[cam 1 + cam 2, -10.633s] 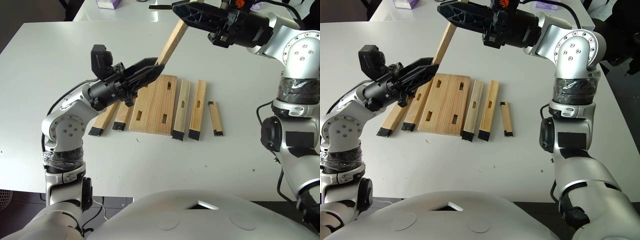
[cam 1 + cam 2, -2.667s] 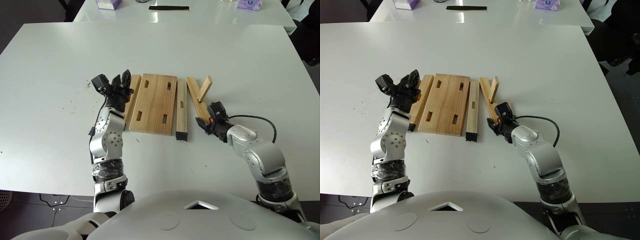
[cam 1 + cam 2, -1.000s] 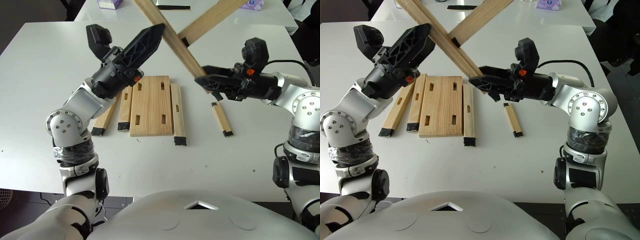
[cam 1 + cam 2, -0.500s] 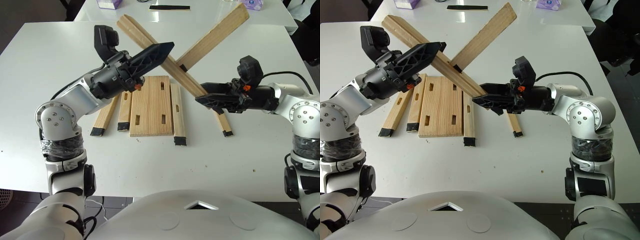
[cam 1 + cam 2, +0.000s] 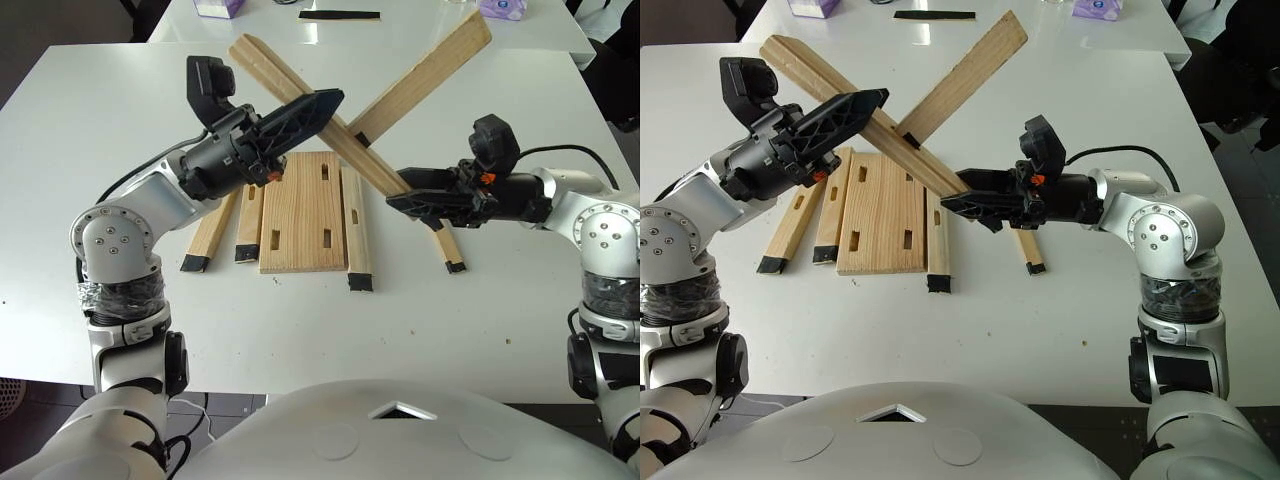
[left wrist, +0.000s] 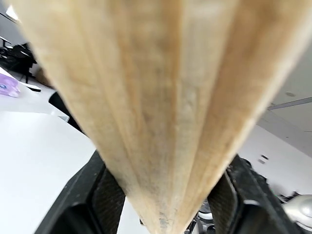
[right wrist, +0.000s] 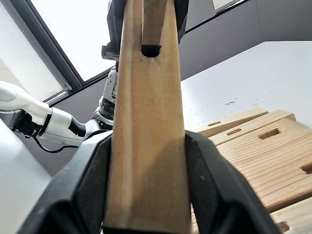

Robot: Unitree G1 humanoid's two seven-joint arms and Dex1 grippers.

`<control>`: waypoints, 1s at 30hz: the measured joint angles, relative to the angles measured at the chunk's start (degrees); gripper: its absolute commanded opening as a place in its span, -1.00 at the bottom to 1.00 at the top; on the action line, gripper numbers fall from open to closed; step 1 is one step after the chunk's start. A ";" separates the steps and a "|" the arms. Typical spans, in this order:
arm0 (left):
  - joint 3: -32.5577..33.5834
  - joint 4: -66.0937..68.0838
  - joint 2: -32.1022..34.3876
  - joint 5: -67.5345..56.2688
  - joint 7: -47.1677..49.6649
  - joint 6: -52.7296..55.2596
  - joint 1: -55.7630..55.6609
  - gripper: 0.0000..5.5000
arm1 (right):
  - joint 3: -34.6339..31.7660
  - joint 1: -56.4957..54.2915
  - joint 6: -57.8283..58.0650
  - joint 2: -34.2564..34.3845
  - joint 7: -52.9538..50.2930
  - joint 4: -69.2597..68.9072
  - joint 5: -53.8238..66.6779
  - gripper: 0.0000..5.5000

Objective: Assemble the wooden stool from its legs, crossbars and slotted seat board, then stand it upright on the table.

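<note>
Right end effector (image 5: 404,193) clamps leg (image 7: 146,122), wrist view reveals filled slot (image 7: 151,48)

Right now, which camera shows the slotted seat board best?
The left eye view: the seat board lies flat on the table, three of its four slots plain. The right eye view nearly matches it; the right wrist view catches part of it past the held leg.

The left arm (image 5: 150,198) and right arm (image 5: 585,195) have silver-grey shells with round joint caps (image 5: 112,243) ringed by small dark screws. Black tape (image 5: 120,298) wraps each upper arm. The left claw (image 5: 335,98) and right claw (image 5: 393,195) are black, long and ribbed, each with an orange mark (image 5: 485,178) and a boxy camera block (image 5: 208,80). A thin black cable (image 5: 570,150) runs along each forearm.
</note>
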 measured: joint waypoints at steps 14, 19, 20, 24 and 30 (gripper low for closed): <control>5.43 5.16 14.49 22.64 -21.03 -11.82 4.53 -0.23 | -2.37 2.90 -12.49 2.82 -9.66 6.12 -10.34 0.22; 5.53 11.18 21.67 31.82 -33.81 -17.55 5.47 -0.23 | -2.35 4.26 -15.15 4.22 -11.92 7.35 -12.68 0.22; 5.31 12.09 22.46 32.74 -35.34 -17.83 5.49 -0.23 | -2.27 4.61 -15.66 4.31 -12.25 7.47 -13.14 0.22; 3.71 13.56 24.75 35.41 -40.99 -18.53 5.43 -0.23 | -1.54 5.84 -16.77 4.61 -13.19 7.91 -15.50 0.22; 1.89 13.56 25.69 38.39 -46.15 -19.40 5.43 -0.23 | -0.79 6.13 -17.90 4.65 -13.15 9.11 -17.58 0.22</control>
